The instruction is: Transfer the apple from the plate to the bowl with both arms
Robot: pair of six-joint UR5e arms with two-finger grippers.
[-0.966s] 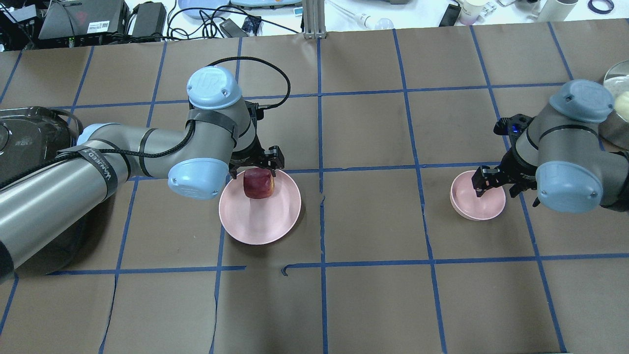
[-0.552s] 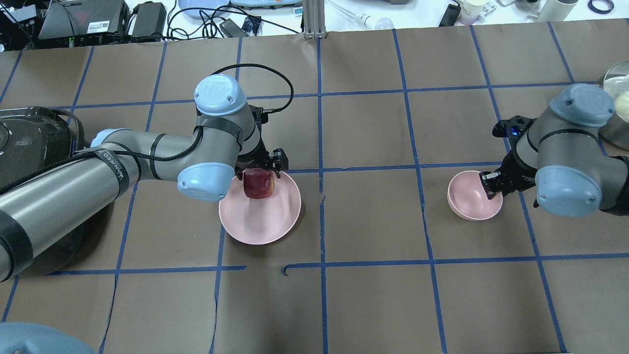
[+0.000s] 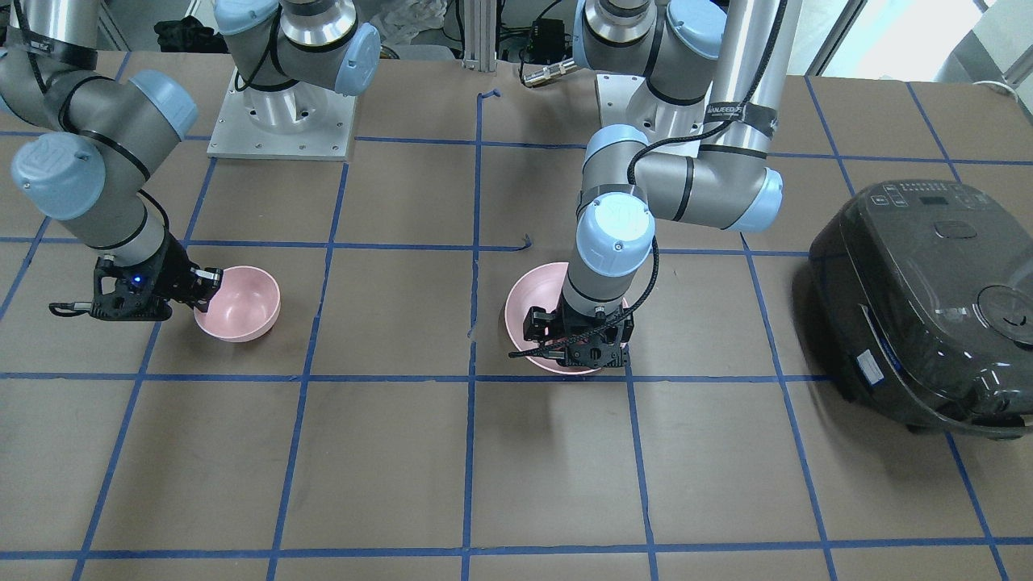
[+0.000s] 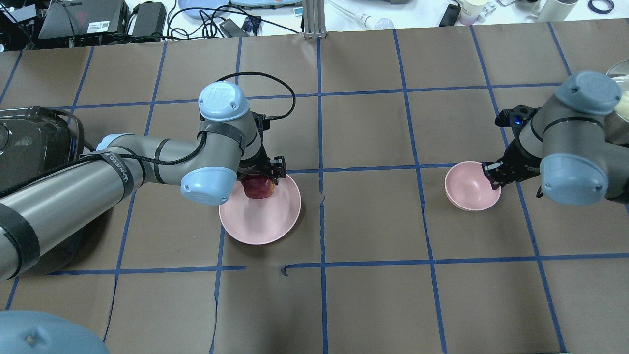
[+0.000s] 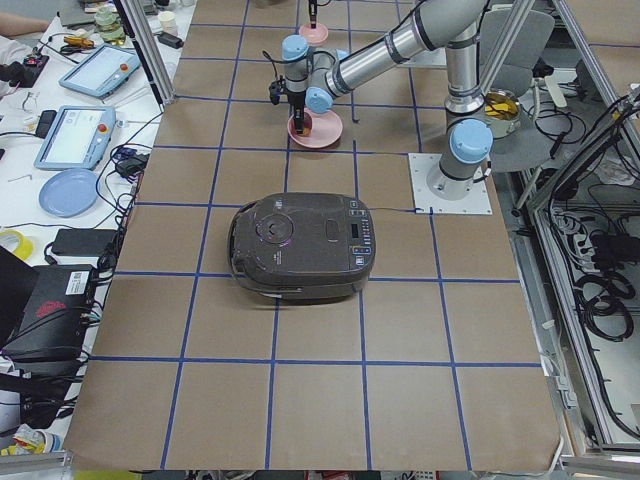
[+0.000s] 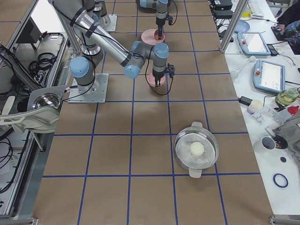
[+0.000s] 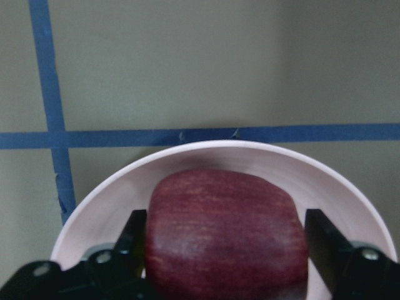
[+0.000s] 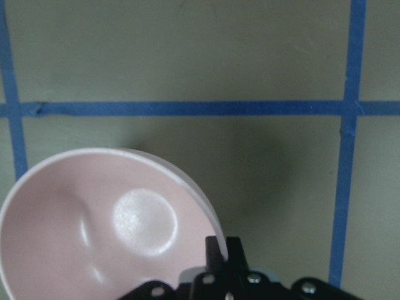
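Overhead exterior: black cooker (image 4: 29,142) sits far left on the surface (image 4: 373,295), apart from the plate (image 4: 260,223). Left hand (image 4: 260,176) straddles the apple (image 4: 259,189) there; right hand (image 4: 493,181) clamps the bowl (image 4: 467,187) rim.

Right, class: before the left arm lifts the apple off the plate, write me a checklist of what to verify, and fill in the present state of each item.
1. Apple sits inside the left gripper, one finger on each side: ok.
2. Left gripper squeezing the apple firmly enough to lift: cannot tell.
3. Apple resting on the plate, near its far edge: ok.
4. Right gripper pinching the rim of the bowl: ok.
5. Bowl empty and ready to take the apple: ok.
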